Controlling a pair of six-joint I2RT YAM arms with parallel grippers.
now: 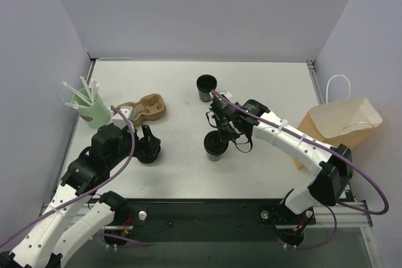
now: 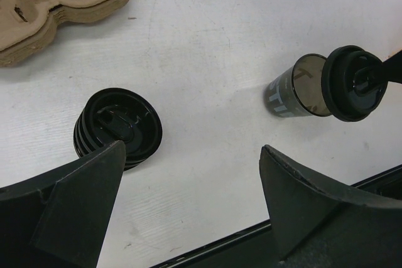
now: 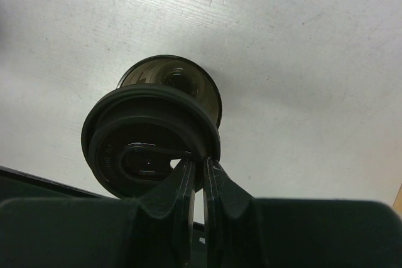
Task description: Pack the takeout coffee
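Pinching the black lid (image 3: 144,136) by its rim in the right jaws, tilted over the open takeout coffee (image 2: 282,95) at desk centre, presumably for capping before bagging. Holding the left jaws wide apart, empty, above the ribbed stack (image 2: 122,120) at 8 o'clock.

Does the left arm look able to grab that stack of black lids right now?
Probably yes: the left tool is open right over the stack of lids, with nothing between them. The stack sits off to one side of it, so a small shift may help.
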